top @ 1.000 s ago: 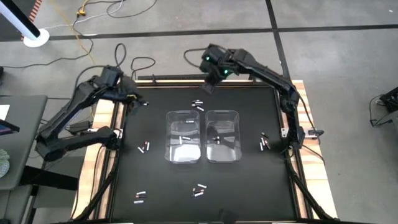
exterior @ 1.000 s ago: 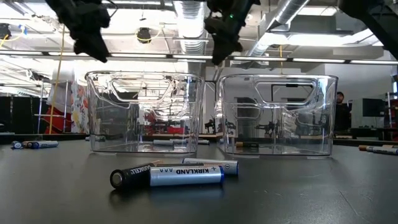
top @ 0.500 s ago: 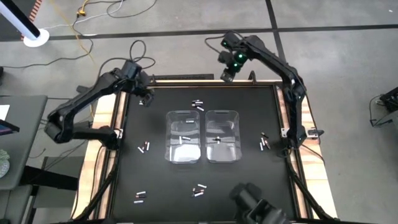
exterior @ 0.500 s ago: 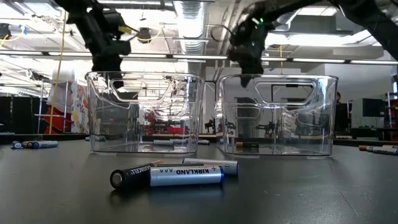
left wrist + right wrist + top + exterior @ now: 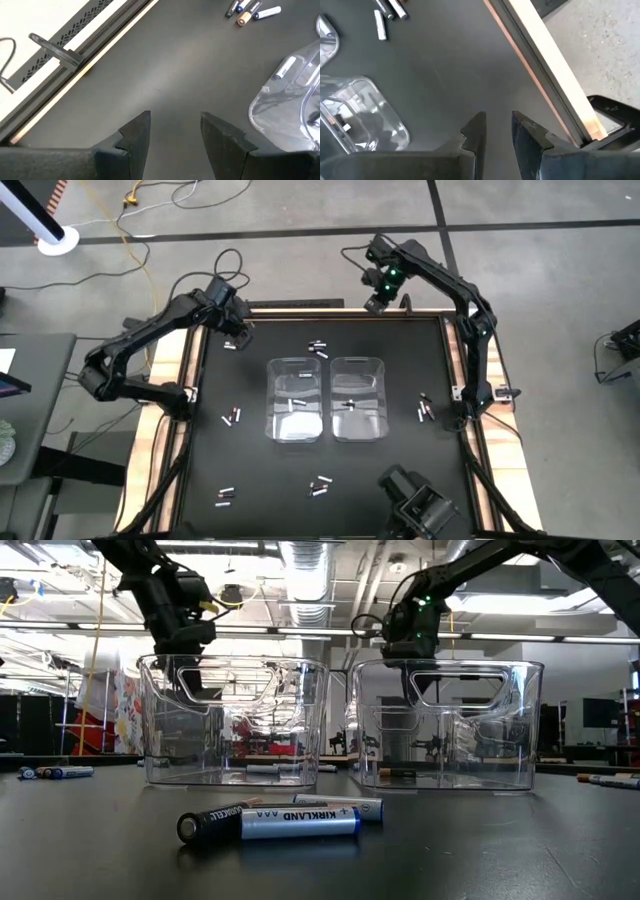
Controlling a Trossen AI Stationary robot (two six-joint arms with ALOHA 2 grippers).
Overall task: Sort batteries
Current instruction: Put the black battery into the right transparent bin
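The left tool point(image 5: 231, 340) and right tool point(image 5: 377, 303) are held apart, empty, over the black table's point(image 5: 400, 470) far edge. Small silver and dark cylindrical batteries point(image 5: 319, 347) are scattered around two clear plastic bins point(image 5: 297, 397).

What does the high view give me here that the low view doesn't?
Only the high view shows the whole layout: battery clusters near the left edge, the right edge and the far edge, and both claws over the far edge, left claw, right claw, both empty.

Only the low view shows the KIRKLAND label on the nearest batteries and the bins' handle cutouts.

Both show the two clear bins side by side, left bin and right bin, with a few batteries inside.
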